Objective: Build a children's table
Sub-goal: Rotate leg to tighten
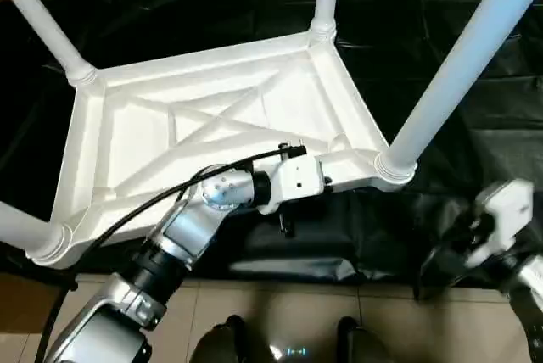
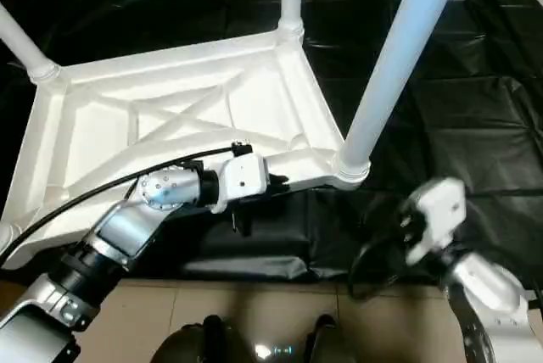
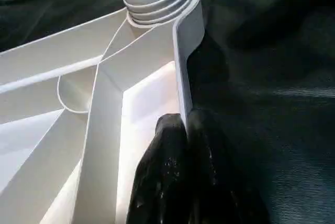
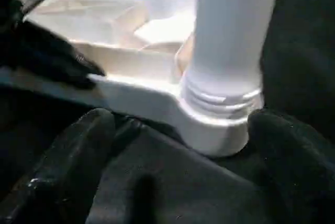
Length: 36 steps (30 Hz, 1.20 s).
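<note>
table top (image 1: 212,125): upside down on black sheet (image 1: 475,125), centre-left of frame, ribs up
corner sockets: each holds a leg; near-right leg (image 1: 450,75) seated
left hand (image 3: 183,145): clamped on top's near rim
right hand (image 4: 178,145): fingers apart, lower right, holding nothing
writing: none legible

No text, label, brand or number can be read anywhere.

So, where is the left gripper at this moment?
In the left wrist view, the left gripper is shut on the near rim of the table top, beside the near-right leg.
</note>
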### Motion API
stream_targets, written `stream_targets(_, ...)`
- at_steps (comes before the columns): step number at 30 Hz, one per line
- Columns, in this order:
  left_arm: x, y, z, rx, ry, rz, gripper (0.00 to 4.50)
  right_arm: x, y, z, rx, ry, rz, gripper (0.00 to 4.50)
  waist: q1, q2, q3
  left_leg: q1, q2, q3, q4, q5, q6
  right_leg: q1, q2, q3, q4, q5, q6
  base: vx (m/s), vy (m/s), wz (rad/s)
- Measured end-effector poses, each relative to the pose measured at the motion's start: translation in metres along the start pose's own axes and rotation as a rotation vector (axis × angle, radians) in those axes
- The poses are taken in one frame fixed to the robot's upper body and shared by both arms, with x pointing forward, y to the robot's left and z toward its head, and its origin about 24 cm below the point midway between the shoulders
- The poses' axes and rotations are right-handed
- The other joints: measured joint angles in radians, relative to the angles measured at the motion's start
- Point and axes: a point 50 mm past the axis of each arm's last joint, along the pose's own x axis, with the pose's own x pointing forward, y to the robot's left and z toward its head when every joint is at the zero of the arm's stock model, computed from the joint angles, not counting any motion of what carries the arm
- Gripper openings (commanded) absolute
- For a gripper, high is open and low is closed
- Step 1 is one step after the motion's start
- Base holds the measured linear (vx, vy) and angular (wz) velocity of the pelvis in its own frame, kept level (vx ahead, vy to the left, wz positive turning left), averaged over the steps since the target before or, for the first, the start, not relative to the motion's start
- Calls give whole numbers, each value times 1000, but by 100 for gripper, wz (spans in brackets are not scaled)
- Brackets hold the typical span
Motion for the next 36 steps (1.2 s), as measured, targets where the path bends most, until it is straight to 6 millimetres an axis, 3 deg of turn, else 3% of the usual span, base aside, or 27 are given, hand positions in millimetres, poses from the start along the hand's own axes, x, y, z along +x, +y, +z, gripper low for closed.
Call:
stream_targets(7,-1,1,-1,13,-29,-58,0,5,8,1,-20,-27,-15,447,6,6,-3,-4,0,1,4,1,2,0,-1,0,0,-3,4,0,0,0)
stream_targets(15,-14,-5,-9,33,-35,-128,0,-1,-1,35,-91,-127,86,447,13,8,-6,-3,1,2,7,1,4,1,-1,-1,3,-3,5,0,0,0)
stream_targets(23,-22,-10,-13,16,-44,-145,0,1,-9,35,-105,-33,170,447,8,8,-6,-2,3,2,14,-1,-1,0,-1,0,15,-6,9,0,0,0)
stream_targets(24,-22,-11,-12,15,-47,-148,0,2,-11,34,-104,-19,187,421,8,8,-6,-2,4,3,14,-1,-1,0,-1,0,15,-6,9,0,0,0)
stream_targets(28,-23,-13,-12,16,-53,-169,0,11,-15,32,-70,-15,244,407,9,10,-7,-2,5,4,17,1,3,1,-1,0,16,-6,9,0,0,0)
stream_targets(36,-23,-15,-11,7,-55,-180,0,22,-23,36,-74,-9,309,331,12,9,-8,-4,7,7,24,1,5,0,-1,0,21,-6,9,0,0,0)
